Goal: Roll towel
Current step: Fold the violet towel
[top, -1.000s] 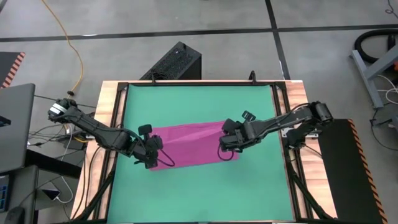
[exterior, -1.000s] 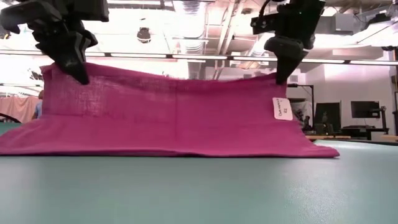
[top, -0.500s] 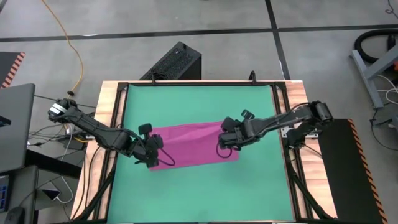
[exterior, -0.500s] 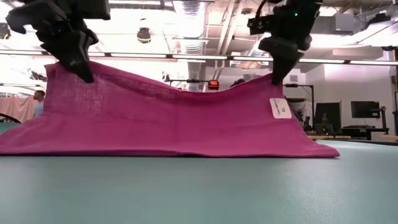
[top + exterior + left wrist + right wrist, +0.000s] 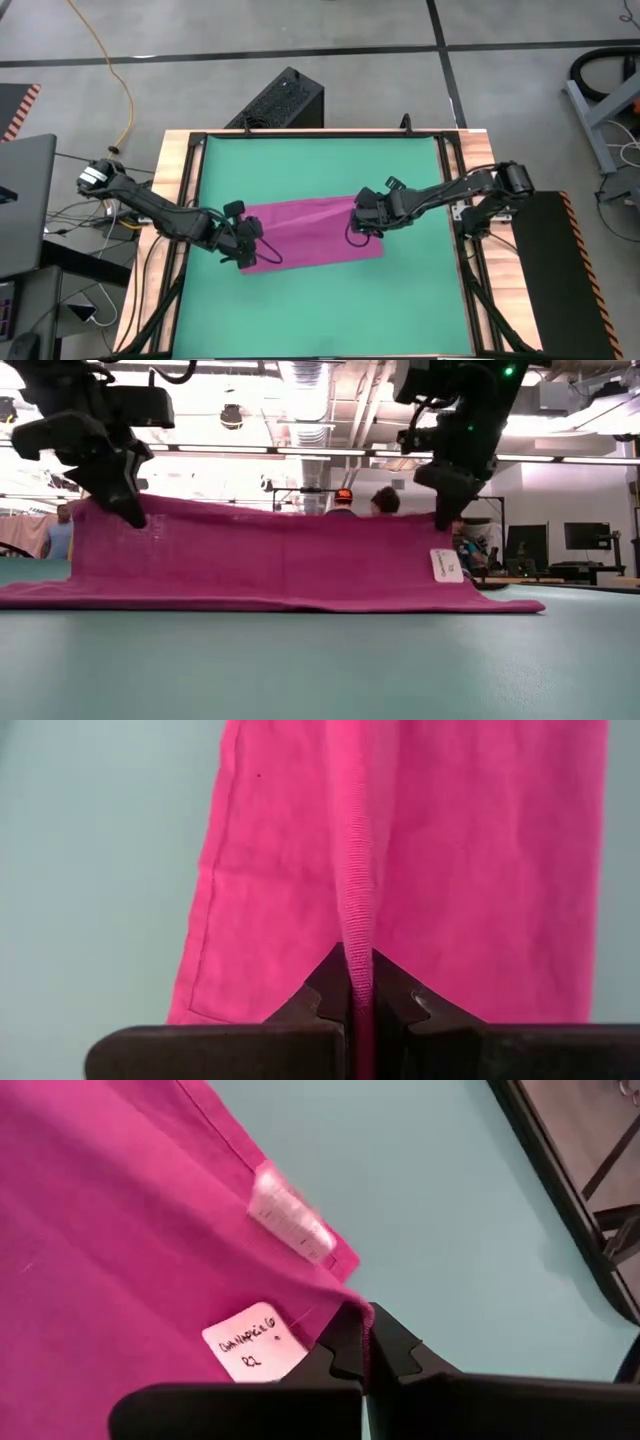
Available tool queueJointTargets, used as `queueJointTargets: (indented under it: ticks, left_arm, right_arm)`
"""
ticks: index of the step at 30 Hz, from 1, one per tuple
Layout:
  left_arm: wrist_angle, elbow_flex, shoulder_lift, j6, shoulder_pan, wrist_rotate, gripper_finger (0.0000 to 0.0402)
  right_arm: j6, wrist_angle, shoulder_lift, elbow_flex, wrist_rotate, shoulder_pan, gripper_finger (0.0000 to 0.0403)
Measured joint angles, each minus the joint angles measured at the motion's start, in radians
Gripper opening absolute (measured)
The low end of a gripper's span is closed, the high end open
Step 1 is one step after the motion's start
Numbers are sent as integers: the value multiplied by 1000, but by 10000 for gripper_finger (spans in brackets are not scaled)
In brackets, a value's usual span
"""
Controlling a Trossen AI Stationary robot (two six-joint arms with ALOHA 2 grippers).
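The magenta towel (image 5: 305, 235) lies on the green mat (image 5: 320, 165) at mid-table. One long edge is raised like a low wall (image 5: 280, 555), while its lower part rests flat on the mat. A white tag (image 5: 446, 565) hangs near the raised right corner. My left gripper (image 5: 246, 252) is shut on the raised edge's left end. My right gripper (image 5: 357, 224) is shut on its right end. My left gripper pinches the towel's raised edge (image 5: 358, 982) near its left corner between its two fingers, which slant down from above. The cloth runs away from the fingers as a thin ridge, its lower part on the mat. My right gripper pinches the hemmed corner (image 5: 366, 1326) beside the white tag (image 5: 252, 1347) between its two fingers, slanting down from above. The edge between the two grippers (image 5: 290, 510) runs nearly straight, and the cloth below it reaches the mat.
Wooden rails with black frames (image 5: 180, 200) border the mat left and right. A black box (image 5: 282, 98) sits past the far edge and a laptop (image 5: 20, 200) is off to the left. People (image 5: 345, 500) stand in the room behind. Bare mat lies all round the towel.
Both grippers have sunk toward the mat, still shut on the towel's raised edge. The edge now stands lower. It sagged in the middle half a second ago and is straighter now. The towel's lower part has stayed flat on the mat.
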Motion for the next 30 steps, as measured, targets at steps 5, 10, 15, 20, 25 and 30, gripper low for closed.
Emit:
queueJointTargets:
  ticks: [5, 10, 15, 20, 25, 30]
  left_arm:
    - [3, -2, 0, 21, 31, -6, 0]
    - [94, -38, 0, 61, 66, -3, 0]
    - [126, -79, 0, 62, 97, 55, 0]
    - [121, -79, 0, 59, 100, 55, 0]
    - [73, -80, 0, 43, 100, -22, 3]
    - [63, -80, 0, 55, 100, 6, 39]
  right_arm:
    - [-22, 74, 0, -41, -27, -21, 8]
    - [-24, 87, 0, -61, -27, -28, 8]
    - [-24, 90, 0, -62, -27, -28, 8]
    - [-24, 91, 0, -62, -25, -28, 9]
    - [-24, 113, 0, -62, -10, -40, 19]
    - [-25, 112, 0, -62, -11, -58, 22]
